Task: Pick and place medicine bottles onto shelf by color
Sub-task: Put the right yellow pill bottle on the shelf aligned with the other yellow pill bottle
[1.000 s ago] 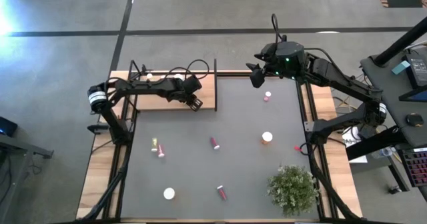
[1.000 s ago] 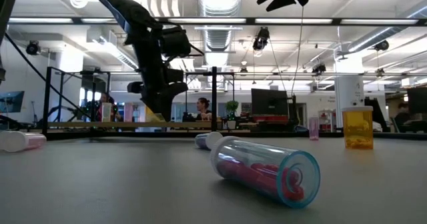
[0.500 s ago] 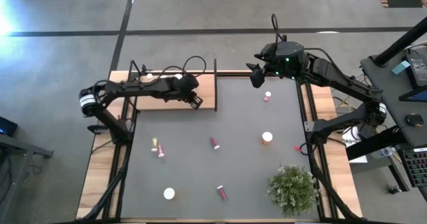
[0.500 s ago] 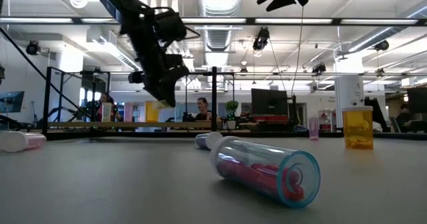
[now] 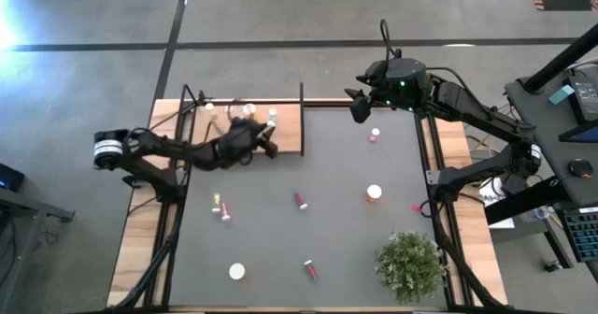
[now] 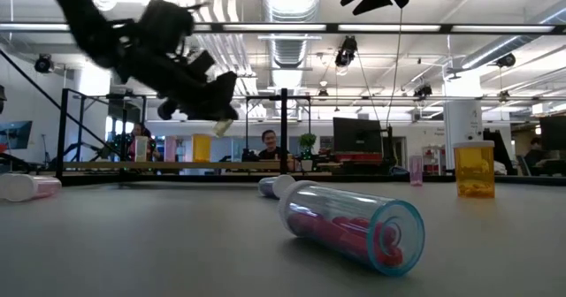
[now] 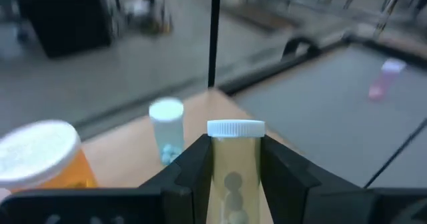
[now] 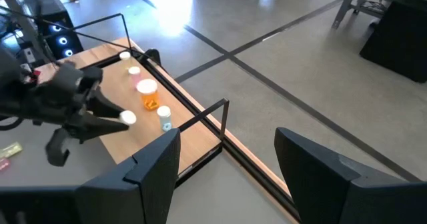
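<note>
The left gripper [image 5: 265, 149] is raised over the light-wood shelf board [image 5: 288, 132] at the table's far-left corner, clamping a pale yellow white-capped bottle [image 7: 234, 164], so placement isn't done. The left wrist view best shows that grasp. The right gripper [image 5: 358, 107] waits part open over the far edge.
</note>
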